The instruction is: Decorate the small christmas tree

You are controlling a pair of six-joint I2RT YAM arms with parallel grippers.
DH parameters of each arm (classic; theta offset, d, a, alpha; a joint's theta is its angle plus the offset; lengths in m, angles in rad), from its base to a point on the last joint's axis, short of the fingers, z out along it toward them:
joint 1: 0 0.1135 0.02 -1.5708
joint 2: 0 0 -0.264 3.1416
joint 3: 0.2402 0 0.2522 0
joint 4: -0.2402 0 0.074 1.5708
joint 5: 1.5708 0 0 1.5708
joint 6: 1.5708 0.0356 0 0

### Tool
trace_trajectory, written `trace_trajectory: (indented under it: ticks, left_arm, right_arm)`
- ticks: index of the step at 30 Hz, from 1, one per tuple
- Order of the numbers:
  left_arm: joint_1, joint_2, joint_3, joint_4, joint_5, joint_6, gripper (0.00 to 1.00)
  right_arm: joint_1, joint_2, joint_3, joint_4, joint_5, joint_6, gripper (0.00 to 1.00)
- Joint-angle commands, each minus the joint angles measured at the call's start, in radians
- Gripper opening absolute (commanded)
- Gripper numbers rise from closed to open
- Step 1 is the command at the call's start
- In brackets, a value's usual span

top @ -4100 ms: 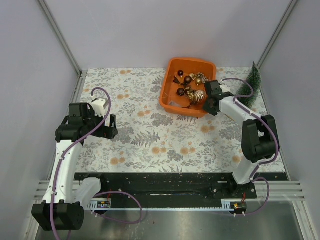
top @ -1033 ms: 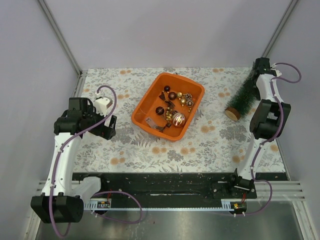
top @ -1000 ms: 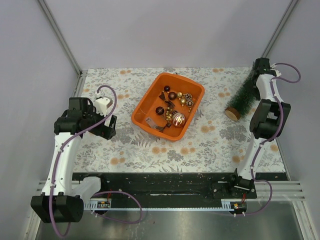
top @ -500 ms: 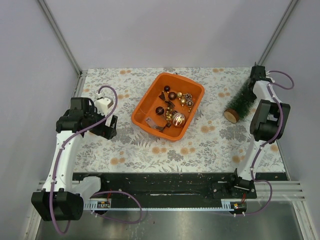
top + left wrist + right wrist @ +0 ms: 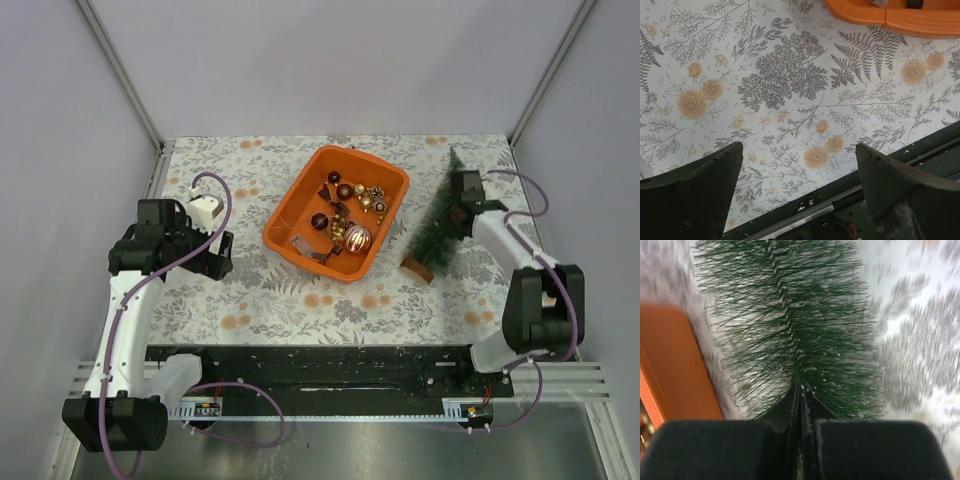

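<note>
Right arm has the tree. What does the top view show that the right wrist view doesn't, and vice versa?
Top only: the whole tree, end to end, and the baubles in the tub. Right wrist only: the right gripper shut on the tree's wire stem among the bristles. Both: the tree, a tub wall and the floral cloth.

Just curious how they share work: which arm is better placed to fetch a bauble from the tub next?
Probably left: the left gripper is open and empty over the cloth beside the tub; the right gripper is shut on the tilted tree.
</note>
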Motion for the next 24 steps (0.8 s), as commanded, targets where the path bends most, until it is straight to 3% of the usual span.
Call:
trace_trajectory:
  ticks: [1,6,11,15,22,24]
  left_arm:
    - [0.003,-0.038,0.005,0.014,0.009,-0.012,0.99]
    - [0.003,-0.041,0.009,-0.001,0.022,-0.011,0.99]
    - [0.001,-0.029,0.032,-0.006,0.034,-0.032,0.99]
    - [0.001,-0.026,0.04,-0.012,0.046,-0.04,0.99]
    - [0.0,-0.029,0.025,-0.014,0.031,-0.031,0.99]
    - [0.0,-0.029,0.018,-0.014,0.032,-0.028,0.99]
  right_arm:
    - [0.084,-0.252,-0.227,0.064,-0.006,0.134,0.0]
    - [0.167,-0.479,-0.375,0.05,-0.01,0.16,0.0]
    - [0.176,-0.513,-0.354,-0.037,-0.041,0.131,0.06]
    - [0.176,-0.47,-0.327,-0.083,-0.055,0.111,0.37]
    - [0.176,-0.51,-0.295,-0.12,-0.049,0.1,0.64]
    - [0.176,-0.514,-0.263,-0.138,-0.026,0.082,0.67]
